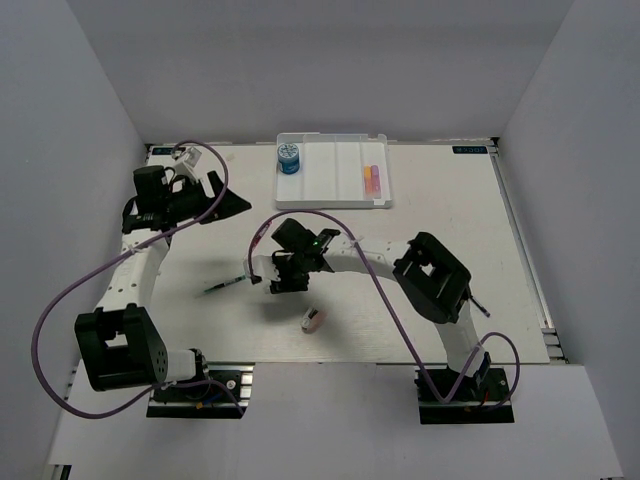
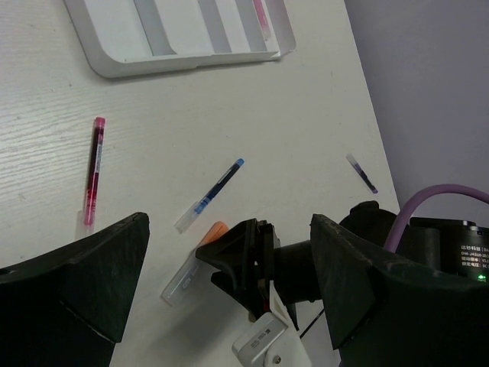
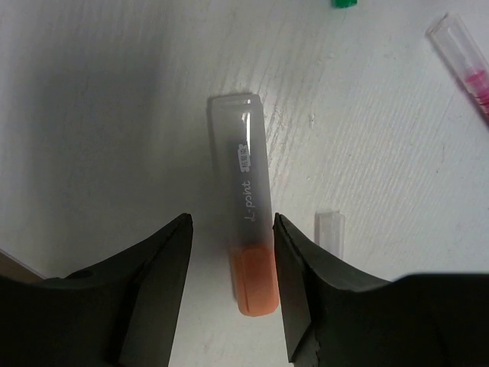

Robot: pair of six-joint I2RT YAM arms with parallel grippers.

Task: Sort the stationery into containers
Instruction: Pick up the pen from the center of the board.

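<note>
one orange marker (image 3: pixel 244 191) inside right pincer (image 3: pixel 231 223)

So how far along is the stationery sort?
Done: the blue roll and two short markers lie in the white tray. In hand: the right arm's jaws straddle the orange marker, open, not yet closed on it. Left: the red pen, blue pen, green-tipped pen and a small purple piece lie loose outside it. The left arm's jaws are open, empty.
</note>
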